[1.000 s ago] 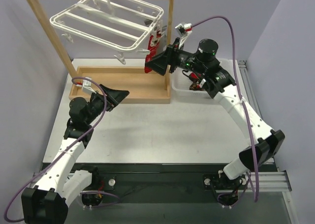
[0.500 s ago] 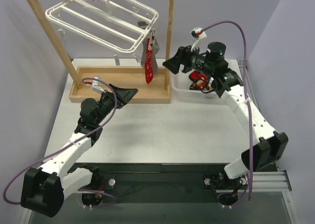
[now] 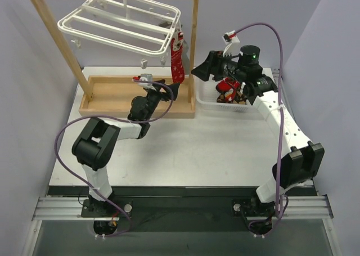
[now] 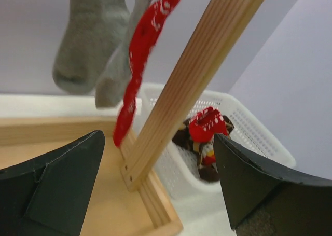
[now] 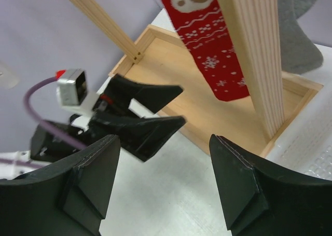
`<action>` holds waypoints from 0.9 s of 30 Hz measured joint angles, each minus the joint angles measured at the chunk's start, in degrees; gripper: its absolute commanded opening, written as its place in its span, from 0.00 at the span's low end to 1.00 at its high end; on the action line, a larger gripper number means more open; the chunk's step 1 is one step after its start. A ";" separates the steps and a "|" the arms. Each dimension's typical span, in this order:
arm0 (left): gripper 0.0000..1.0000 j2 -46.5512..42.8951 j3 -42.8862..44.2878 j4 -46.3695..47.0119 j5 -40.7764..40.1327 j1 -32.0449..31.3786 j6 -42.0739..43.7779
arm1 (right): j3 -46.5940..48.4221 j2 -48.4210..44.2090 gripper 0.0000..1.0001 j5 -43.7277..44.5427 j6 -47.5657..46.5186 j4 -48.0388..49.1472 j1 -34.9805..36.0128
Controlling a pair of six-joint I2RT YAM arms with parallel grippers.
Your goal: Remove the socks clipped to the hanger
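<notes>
The white hanger (image 3: 121,25) hangs by its hook from the wooden rack's top bar. A red sock with white pattern (image 3: 178,59) is clipped at its right end and dangles beside the rack's right post; it also shows in the left wrist view (image 4: 140,59) and the right wrist view (image 5: 207,44). Two grey socks (image 4: 91,36) hang just behind it. My left gripper (image 3: 171,90) is open and empty, below the red sock at the post's foot. My right gripper (image 3: 202,70) is open and empty, right of the post.
The wooden rack's right post (image 3: 194,48) stands between my grippers, rising from a wooden base tray (image 3: 112,93). A white basket (image 3: 209,103) right of the rack holds red and brown argyle socks (image 3: 228,90). A grey wall stands behind.
My left arm has swung right from the table's left side to beneath the red sock. My right gripper has drawn back right from the sock, which still hangs. The hanger has swung.
</notes>
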 measured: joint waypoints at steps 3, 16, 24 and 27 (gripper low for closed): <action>0.97 6.86 8.79 2.16 1.86 0.35 2.54 | -1.22 -2.43 0.71 -0.94 0.07 0.17 0.00; 0.00 23.30 28.02 5.16 6.80 0.96 -0.07 | -8.96 -8.13 0.70 -2.67 2.05 1.64 -0.20; 0.00 21.31 25.42 5.22 4.26 1.99 -2.36 | -8.98 -8.44 0.71 -2.67 1.90 1.14 0.79; 0.00 16.22 18.73 5.18 4.96 3.74 -6.60 | -8.72 -8.37 0.72 -2.99 1.11 -0.09 1.33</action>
